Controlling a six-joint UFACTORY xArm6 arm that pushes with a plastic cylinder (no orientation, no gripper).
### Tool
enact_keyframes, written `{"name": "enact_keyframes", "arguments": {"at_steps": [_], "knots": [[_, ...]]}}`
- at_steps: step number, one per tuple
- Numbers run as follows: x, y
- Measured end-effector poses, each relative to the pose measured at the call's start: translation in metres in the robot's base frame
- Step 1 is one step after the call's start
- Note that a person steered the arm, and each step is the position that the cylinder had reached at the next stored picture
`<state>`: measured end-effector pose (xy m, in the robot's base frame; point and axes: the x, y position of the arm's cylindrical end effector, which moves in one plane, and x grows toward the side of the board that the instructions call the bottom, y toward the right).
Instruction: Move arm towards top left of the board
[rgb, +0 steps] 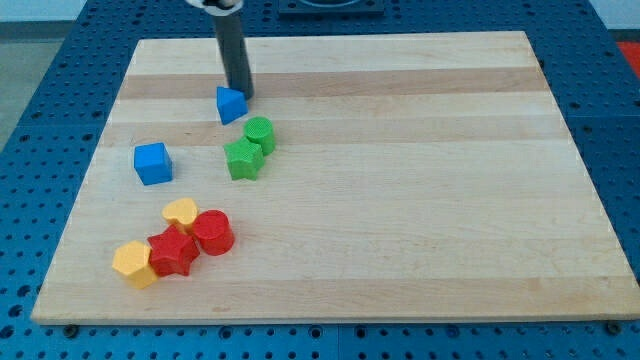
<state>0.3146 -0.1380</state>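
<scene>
My tip (241, 94) is at the end of the dark rod in the upper left part of the wooden board (420, 180). It stands just above and right of the blue triangular block (230, 104), touching or nearly touching it. Below that are a green cylinder (259, 134) and a green star block (243, 158), side by side. A blue cube (153, 163) lies further left.
Near the board's lower left lies a cluster: a yellow heart block (181, 212), a red cylinder (213, 232), a red star block (173, 251) and a yellow hexagonal block (134, 265). A blue pegboard surface (40, 120) surrounds the board.
</scene>
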Motion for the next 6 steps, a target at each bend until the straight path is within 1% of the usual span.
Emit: {"name": "enact_keyframes", "arguments": {"at_steps": [1,3,4,5,6], "knots": [[0.000,-0.028],[0.019,-0.070],[0.024,-0.078],[-0.014,-0.078],[-0.033,-0.078]]}}
